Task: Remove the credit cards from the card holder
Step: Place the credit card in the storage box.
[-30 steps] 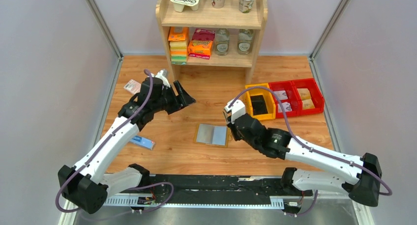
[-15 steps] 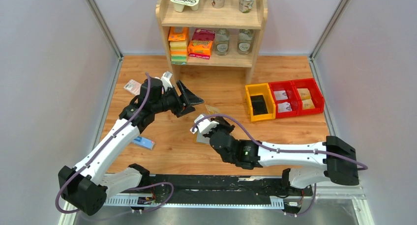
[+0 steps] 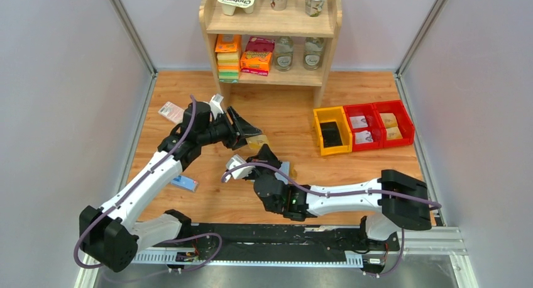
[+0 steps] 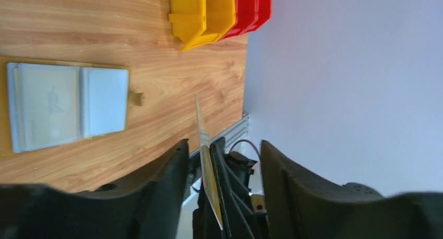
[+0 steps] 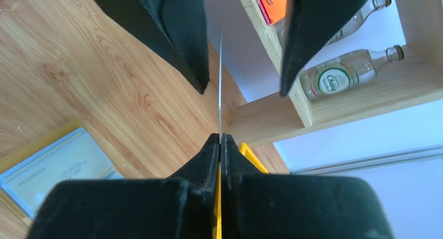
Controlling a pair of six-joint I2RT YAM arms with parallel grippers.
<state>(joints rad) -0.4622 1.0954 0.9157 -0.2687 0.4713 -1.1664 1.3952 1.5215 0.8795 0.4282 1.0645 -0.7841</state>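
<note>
Now your right claw (image 5: pixel 220 139) pinches a yellow card (image 4: pixel 210 181), and your left claw (image 4: pixel 223 142) is spread wide around it. The card holder (image 4: pixel 68 106) lies open on the surface (image 4: pixel 104 30).

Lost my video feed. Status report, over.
Right end effector shut on yellow card. Left end effector open, fingers flanking that card. Card holder lies open on table, apart from both. No obstruction seen.
</note>
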